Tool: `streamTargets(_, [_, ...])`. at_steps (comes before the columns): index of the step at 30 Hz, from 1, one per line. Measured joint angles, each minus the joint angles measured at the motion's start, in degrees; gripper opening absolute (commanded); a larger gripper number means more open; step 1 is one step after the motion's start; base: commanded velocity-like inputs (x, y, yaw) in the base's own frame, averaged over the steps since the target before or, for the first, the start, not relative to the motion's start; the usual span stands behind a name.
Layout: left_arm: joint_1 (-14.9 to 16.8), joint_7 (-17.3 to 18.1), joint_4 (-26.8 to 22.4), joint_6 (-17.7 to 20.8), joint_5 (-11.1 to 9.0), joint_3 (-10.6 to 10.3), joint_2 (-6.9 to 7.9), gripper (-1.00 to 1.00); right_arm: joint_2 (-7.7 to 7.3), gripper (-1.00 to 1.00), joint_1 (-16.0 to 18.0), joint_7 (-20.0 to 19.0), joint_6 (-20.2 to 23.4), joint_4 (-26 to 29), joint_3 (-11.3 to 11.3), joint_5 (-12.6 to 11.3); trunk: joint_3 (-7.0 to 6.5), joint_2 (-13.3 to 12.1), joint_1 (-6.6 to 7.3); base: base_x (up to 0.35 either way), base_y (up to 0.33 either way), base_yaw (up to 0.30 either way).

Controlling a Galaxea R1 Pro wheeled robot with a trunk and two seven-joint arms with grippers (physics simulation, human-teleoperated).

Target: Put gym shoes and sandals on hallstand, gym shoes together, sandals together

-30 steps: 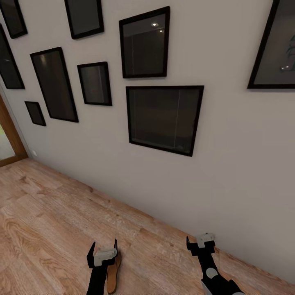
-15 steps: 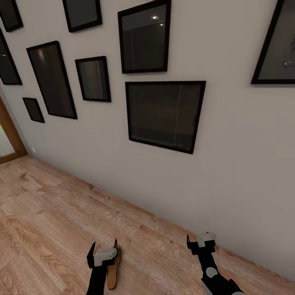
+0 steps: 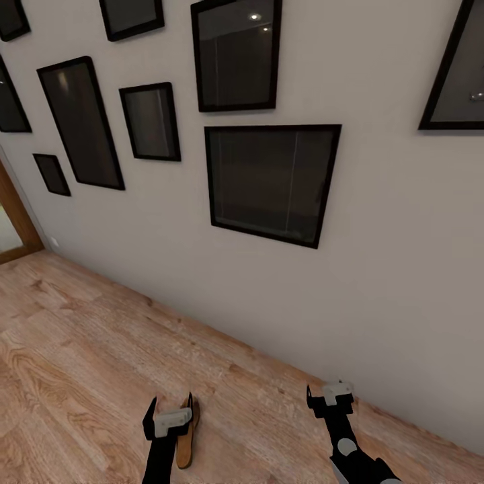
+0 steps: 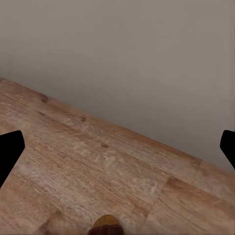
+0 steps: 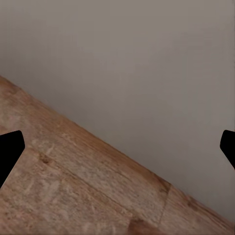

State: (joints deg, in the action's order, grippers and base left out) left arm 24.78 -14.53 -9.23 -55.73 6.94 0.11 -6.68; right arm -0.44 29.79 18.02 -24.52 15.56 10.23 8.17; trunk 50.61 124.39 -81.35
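The view has tipped down a little since a moment ago: the black picture frames sit higher on the grey wall, and more of the corridor floor shows. One brown sandal lies on the planks just under and beside the left gripper, placed against it as before. That gripper hangs above it with jaws spread, holding nothing. The right gripper hovers near the wall's foot, its jaws spread too and empty.

Left claw partly hides a sandal.
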Motion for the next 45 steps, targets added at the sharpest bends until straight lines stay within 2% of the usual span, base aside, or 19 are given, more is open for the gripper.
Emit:
streamTargets(5, [0.0, 0.0, 0.0, 0.1, 0.0, 0.0, 0.00, 1.00, 0.00, 1.00, 0.0, 0.0, 0.0, 0.0, 0.0, 0.0, 0.47, 0.0, 0.00, 0.000, 0.000, 0.000])
streamTargets(11, [0.0, 0.0, 0.0, 0.1, 0.0, 0.0, 0.00, 1.00, 0.00, 1.00, 0.0, 0.0, 0.0, 0.0, 0.0, 0.0, 2.11, 2.4, -1.31, 0.000, 0.000, 0.000])
streamTargets(17, [0.0, 0.0, 0.0, 0.1, 0.0, 0.0, 0.00, 1.00, 0.00, 1.00, 0.0, 0.0, 0.0, 0.0, 0.0, 0.0, 2.68, 2.4, -1.32, 0.000, 0.000, 0.000])
streamTargets(35, [0.0, 0.0, 0.0, 0.1, 0.0, 0.0, 0.00, 1.00, 0.00, 1.00, 0.0, 0.0, 0.0, 0.0, 0.1, 0.0, 7.61, 9.6, -5.26, 0.000, 0.000, 0.000])
streamTargets(45, [0.0, 0.0, 0.0, 0.1, 0.0, 0.0, 0.00, 1.00, 0.00, 1.00, 0.0, 0.0, 0.0, 0.0, 0.1, 0.0, 8.56, 9.6, -5.27, 0.000, 0.000, 0.000])
